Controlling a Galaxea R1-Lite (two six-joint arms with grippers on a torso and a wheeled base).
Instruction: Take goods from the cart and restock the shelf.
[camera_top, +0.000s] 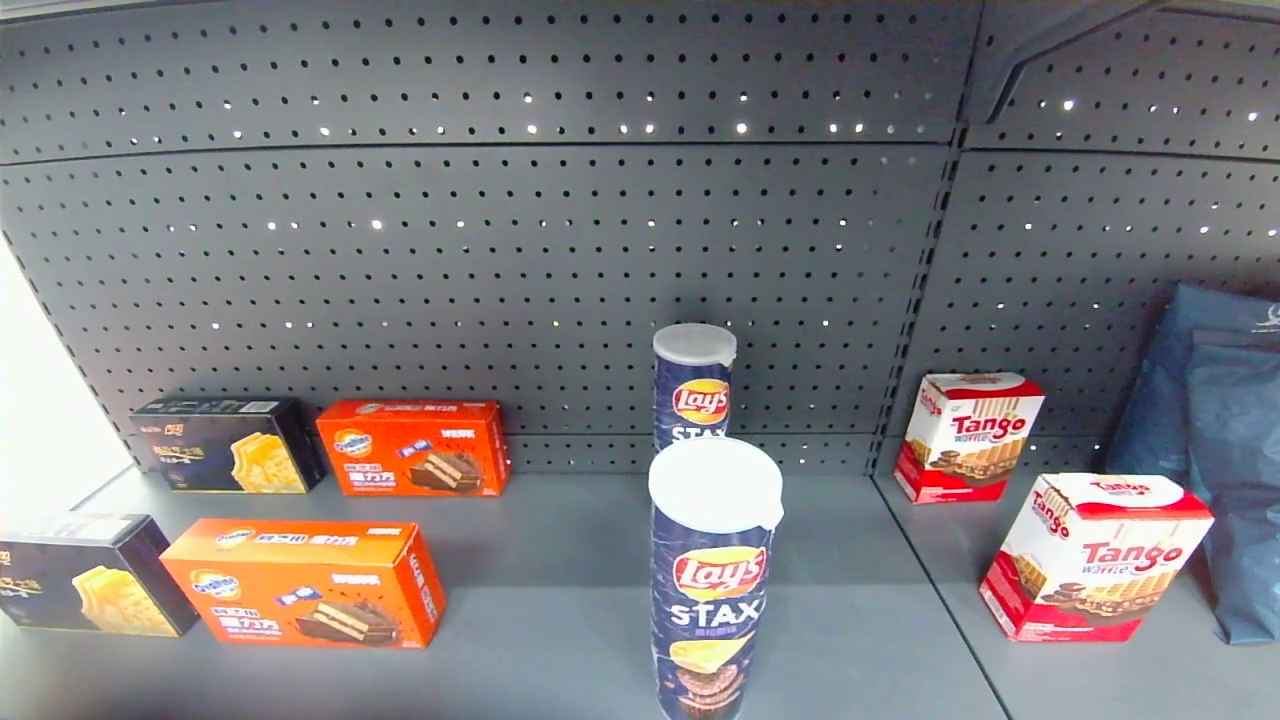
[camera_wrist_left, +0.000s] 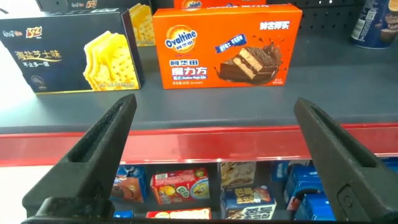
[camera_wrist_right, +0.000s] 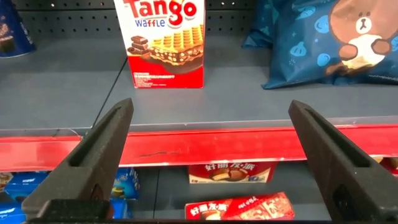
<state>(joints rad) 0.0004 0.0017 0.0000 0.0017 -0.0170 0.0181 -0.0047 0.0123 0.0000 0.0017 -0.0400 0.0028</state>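
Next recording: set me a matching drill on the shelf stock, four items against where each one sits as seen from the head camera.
Items
1. front orange cardboard box
2. front tall blue cylindrical can with a white lid
3. front red-and-white cardboard box
4. dark blue soft bags

Places
A. far right end of the grey metal shelf
B. shelf centre, its twin standing behind it
C. left part, beside the front black cardboard box
D. between the can and the bags

Pairs: 1-C, 2-B, 3-D, 4-A

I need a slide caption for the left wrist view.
Open left gripper facing orange cardboard box beside black cardboard box on grey metal shelf.
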